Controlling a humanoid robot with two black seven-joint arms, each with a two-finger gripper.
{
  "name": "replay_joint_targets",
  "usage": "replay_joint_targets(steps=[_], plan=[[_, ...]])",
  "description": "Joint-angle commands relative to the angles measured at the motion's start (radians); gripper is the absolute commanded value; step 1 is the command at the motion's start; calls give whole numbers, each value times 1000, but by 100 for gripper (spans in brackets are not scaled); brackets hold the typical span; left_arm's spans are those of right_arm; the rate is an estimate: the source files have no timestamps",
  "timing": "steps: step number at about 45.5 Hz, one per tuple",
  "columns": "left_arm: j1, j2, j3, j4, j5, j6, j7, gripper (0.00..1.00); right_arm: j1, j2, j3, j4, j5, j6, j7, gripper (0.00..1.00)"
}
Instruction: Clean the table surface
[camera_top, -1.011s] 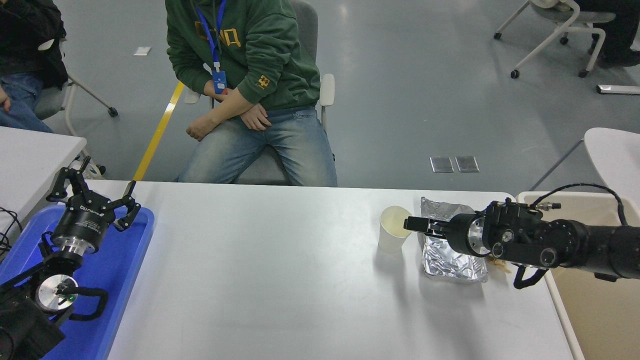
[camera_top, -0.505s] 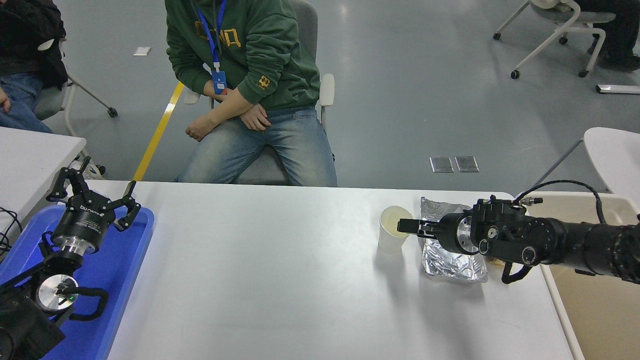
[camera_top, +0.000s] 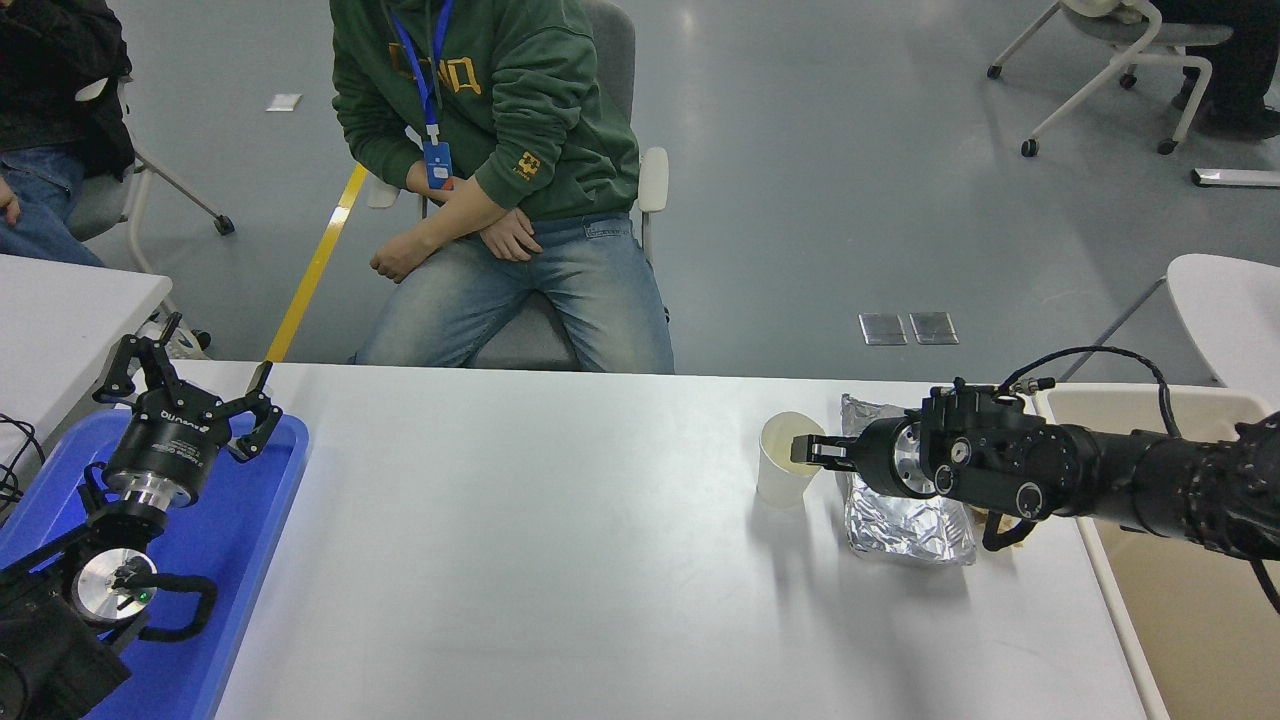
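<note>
Right end effector (camera_top: 806, 449) comes in over the worktop (camera_top: 520, 540) near its far right corner, tips at the rim of the paper cup (camera_top: 787, 470), over its opening. Can't tell whether its fingers are spread or pinching the rim. Crumpled foil bag (camera_top: 905, 500) lies just right of the cup, under the right arm. Left end effector (camera_top: 190, 385) parked over the blue tray (camera_top: 235, 530) at the worktop's left edge, fingers spread, holding nothing. Person seated at the far side.

white lettering on the left claw (camera_top: 188, 395), perhaps a brand, too blurred to read.
</note>
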Motion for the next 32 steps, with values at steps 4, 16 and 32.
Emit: replay_joint_targets(steps=[4,16,32], plan=[[0,0,0,0,0,0,-1,100,42,4,4,-6,17,73,-2,0],[0,0,0,0,0,0,-1,100,42,1,14,-6,18,75,-2,0],[0,0,0,0,0,0,-1,100,65,-51,18,8,64,95,-1,0]])
